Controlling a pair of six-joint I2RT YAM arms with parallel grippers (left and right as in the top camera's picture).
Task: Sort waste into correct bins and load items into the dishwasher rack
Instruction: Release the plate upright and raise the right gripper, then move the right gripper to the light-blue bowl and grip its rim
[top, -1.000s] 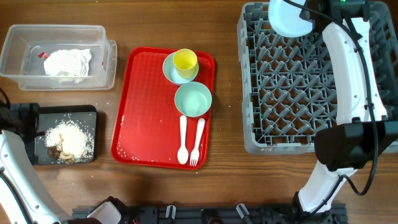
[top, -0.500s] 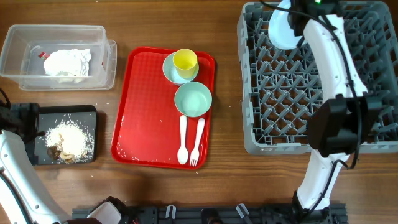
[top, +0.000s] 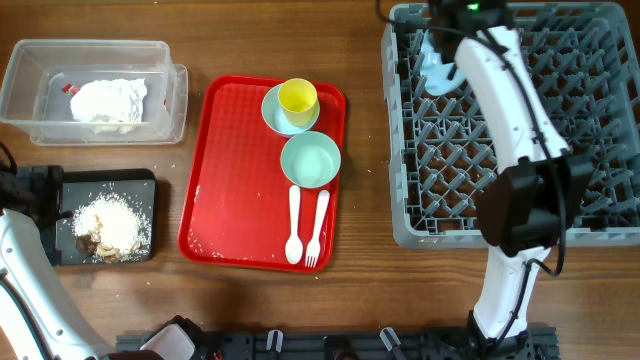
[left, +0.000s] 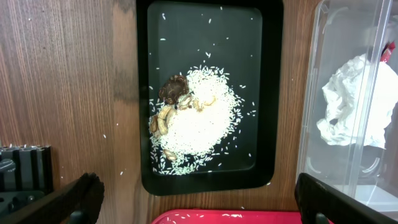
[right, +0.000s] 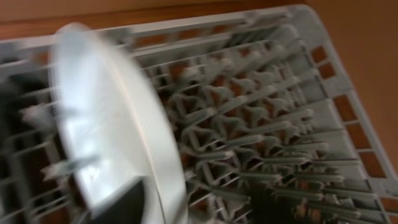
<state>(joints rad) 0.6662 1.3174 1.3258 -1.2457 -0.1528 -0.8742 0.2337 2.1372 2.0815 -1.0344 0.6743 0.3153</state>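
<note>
The white plate (top: 436, 72) stands on edge among the pegs at the back left of the grey dishwasher rack (top: 440, 170). In the blurred right wrist view its rim (right: 158, 143) lies between the parted fingers of my right gripper (right: 186, 202), which is open. The yellow cup (top: 298, 97) sits in the pale blue bowl (top: 273, 115). Next to them are the mint bowl (top: 311, 160), spoon (top: 294, 225) and fork (top: 318, 225). My left gripper (left: 202, 202) hangs open over the black tray (left: 205, 37) of food scraps (left: 180, 106). The clear box (top: 30, 100) holds the napkin (top: 108, 100) and wrapper (top: 68, 88).
The red serving tray (top: 225, 170) lies mid-table between the bins and the rack, and its edge (left: 236, 218) shows under my left gripper. The right arm stretches across the rack's middle. Rice grains lie scattered on the wood beside the black tray.
The right arm swung left across the rack and the plate went from tilted and high to standing on edge among the pegs. The right jaws have parted. The left arm is still.
</note>
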